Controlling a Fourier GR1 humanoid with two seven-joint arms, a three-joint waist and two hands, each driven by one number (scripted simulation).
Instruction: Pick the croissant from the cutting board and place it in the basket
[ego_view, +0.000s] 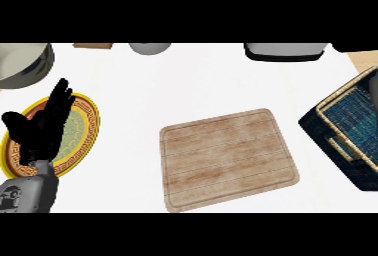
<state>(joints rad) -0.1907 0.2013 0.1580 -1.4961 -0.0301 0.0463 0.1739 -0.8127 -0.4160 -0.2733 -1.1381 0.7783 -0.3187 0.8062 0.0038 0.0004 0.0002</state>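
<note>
Croissant: not visible anywhere in the head view. The cutting board (229, 159) lies bare at the middle of the bench (192, 80), wood grain running roughly left to right, nothing on its surface. So no long axis or bearing can be given for the croissant; its location cannot be told from this view.

Basket (347, 131): dark blue woven interior with a tan rim, at the right edge, partly cut off, just beside the board's right side. What shows of its interior holds no croissant.

Left robot hand (40, 127): at the far left, fingers straight and pointing up, holding nothing, resting over a yellow patterned plate (85, 125). It sits well apart from the board and farther still from the basket.

Right robot hand: not in view. Judgement: the basket is on the right side, so the right arm would suit the placing.

Along the top edge: a grey pot (26, 62), a dark appliance (284, 51). No brands, labels or readable writing.
</note>
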